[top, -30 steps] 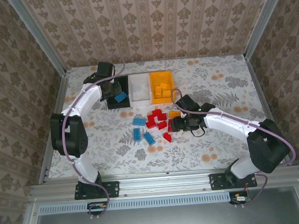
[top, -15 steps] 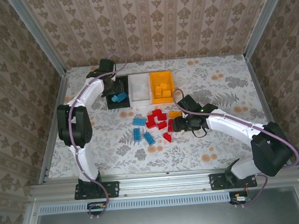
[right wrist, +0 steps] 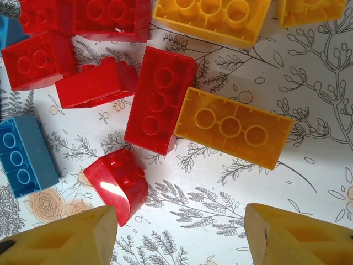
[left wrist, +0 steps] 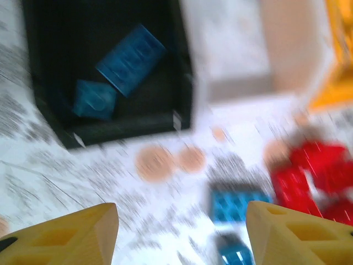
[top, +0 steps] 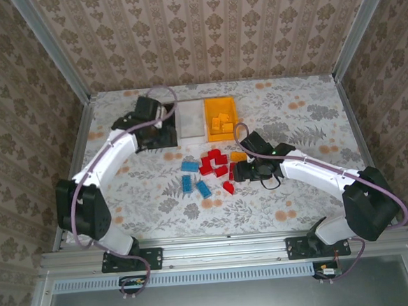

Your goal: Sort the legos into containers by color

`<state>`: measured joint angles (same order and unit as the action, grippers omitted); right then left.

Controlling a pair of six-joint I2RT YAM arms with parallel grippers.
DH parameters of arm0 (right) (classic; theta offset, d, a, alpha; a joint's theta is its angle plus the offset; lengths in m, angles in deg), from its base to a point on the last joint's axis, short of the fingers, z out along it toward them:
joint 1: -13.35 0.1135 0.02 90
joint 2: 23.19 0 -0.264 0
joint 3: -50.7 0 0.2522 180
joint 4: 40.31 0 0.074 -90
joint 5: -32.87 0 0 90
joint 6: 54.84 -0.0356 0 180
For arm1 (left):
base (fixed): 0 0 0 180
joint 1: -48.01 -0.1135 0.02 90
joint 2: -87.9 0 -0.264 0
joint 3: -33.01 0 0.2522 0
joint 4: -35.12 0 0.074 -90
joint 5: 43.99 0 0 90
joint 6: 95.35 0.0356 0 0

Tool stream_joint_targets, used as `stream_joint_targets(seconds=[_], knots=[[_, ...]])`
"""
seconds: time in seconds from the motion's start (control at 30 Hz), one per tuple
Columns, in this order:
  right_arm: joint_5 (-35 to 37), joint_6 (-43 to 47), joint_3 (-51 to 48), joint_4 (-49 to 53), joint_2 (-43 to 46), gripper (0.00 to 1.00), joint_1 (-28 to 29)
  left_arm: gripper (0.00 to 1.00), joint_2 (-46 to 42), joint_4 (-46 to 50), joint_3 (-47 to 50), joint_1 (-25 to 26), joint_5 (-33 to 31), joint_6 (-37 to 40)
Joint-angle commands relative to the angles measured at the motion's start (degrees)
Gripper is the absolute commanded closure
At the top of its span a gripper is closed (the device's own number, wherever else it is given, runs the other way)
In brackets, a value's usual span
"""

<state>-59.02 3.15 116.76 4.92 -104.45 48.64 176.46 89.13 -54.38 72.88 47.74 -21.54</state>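
Left tool (left wrist: 182, 234) hovers by the black bin (left wrist: 127, 126), spread wide and empty, blue bricks (left wrist: 130, 59) inside; right tool (right wrist: 181, 237) gapes above a yellow brick (right wrist: 234, 127).

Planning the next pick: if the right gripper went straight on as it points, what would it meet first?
Right gripper would probably touch bare table between the curved red brick and the yellow brick; depth unclear.
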Motion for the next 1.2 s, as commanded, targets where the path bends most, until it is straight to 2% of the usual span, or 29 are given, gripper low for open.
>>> stream_joint_targets(seconds=[0.0,0.23,0.4,0.6,1.17], knots=[[1.01,-1.39,0.56,0.53,0.18,0.36,1.06,0.36,-3.82,3.90,7.52,6.14,0.24,-3.65],[1.31,-2.17,1.39,-0.24,-1.09,0.36,3.82,0.36,-8.16,1.34,18.11,19.26,-2.99,-14.55],[1.69,-2.58,0.89,-0.48,-1.30,0.36,5.20,0.36,-6.35,-1.60,21.27,22.08,-4.08,-18.44],[3.27,-2.25,-0.23,0.22,0.04,0.36,5.45,0.36,-4.53,-2.00,22.21,21.86,-6.04,-20.20],[3.45,-1.13,0.60,-0.27,-3.34,0.35,5.49,0.42,4.17,-8.66,21.64,15.94,-2.84,-17.71]])
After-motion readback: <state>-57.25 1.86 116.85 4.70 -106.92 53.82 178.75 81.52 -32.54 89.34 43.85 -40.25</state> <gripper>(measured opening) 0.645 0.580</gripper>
